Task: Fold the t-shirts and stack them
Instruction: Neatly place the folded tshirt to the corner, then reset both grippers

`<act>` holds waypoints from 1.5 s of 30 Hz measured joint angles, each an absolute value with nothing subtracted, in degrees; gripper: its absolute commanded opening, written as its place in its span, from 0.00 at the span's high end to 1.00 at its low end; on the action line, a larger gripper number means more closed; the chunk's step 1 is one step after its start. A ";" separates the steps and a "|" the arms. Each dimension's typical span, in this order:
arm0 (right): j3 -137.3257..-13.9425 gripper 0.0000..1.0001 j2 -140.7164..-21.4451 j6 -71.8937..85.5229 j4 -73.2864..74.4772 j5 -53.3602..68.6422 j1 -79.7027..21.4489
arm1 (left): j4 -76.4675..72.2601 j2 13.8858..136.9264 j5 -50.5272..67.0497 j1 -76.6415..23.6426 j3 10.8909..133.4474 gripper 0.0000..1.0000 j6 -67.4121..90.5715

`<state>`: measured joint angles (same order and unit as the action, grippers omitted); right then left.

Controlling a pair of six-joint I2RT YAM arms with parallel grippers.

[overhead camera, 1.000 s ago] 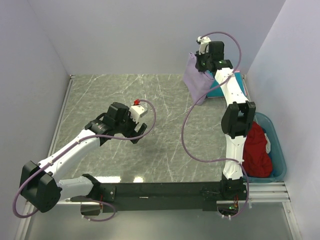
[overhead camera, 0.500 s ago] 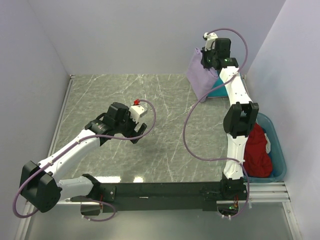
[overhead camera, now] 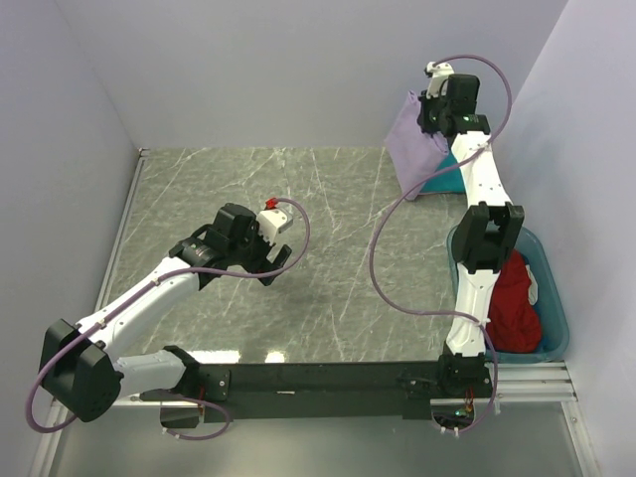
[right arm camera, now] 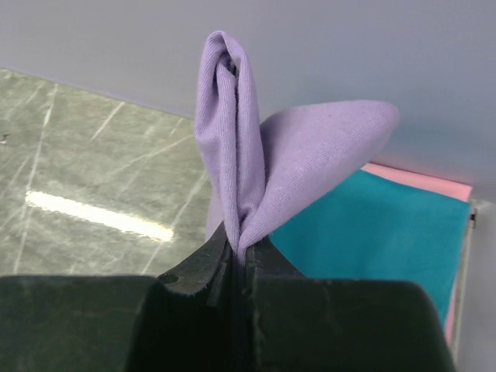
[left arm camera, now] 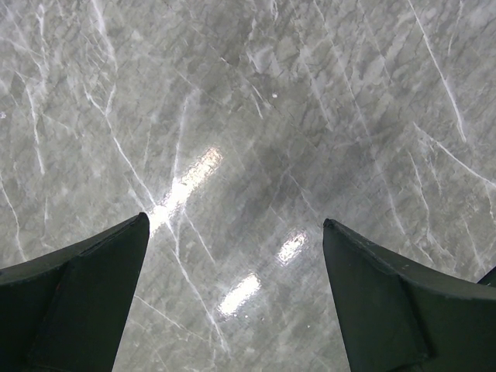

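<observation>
The teal t-shirt (right arm camera: 372,232) lies folded far right. The right hand (right arm camera: 236,256) pinches the lavender t-shirt (right arm camera: 232,116) above it, and the left hand (left arm camera: 234,225) gapes empty. The dark red t-shirt (overhead camera: 512,298), crumpled in the bin (overhead camera: 556,308), is not yet folded.

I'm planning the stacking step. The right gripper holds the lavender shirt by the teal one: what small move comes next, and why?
Probably lower the right gripper so the lavender shirt settles on the teal shirt. It hangs bunched in the shut jaws, and the teal shirt lies flat just beyond it by the far wall.
</observation>
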<state>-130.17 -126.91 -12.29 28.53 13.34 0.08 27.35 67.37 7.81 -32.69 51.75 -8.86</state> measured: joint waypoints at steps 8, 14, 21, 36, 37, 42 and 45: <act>-130.13 1.00 -128.55 -14.96 25.54 13.10 3.55 | 28.18 68.01 7.68 -32.69 51.70 0.01 -8.93; -129.62 1.00 -132.51 -17.93 23.20 12.78 5.65 | 28.62 69.34 7.73 -32.69 51.70 0.01 -9.17; -128.97 1.00 -135.41 -20.75 19.40 11.97 7.79 | 28.60 71.20 7.84 -32.69 51.70 0.01 -9.32; -126.89 0.27 -137.38 -23.49 12.27 2.59 10.04 | 30.74 73.76 13.39 -27.94 53.21 0.01 -7.57; -125.93 0.27 -136.68 -23.31 12.40 2.48 10.04 | 31.11 73.76 14.50 -26.61 53.93 0.01 -7.20; -120.79 0.13 -129.69 -21.71 16.93 3.09 9.13 | 31.81 73.19 22.26 -17.98 57.06 0.01 -4.56; -117.54 0.12 -122.10 -19.94 21.65 5.15 7.35 | 32.51 73.19 25.50 -13.28 59.53 0.01 -2.83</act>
<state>-117.54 -122.10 -19.94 21.65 5.15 7.35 32.51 73.19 25.50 -13.28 59.53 -2.83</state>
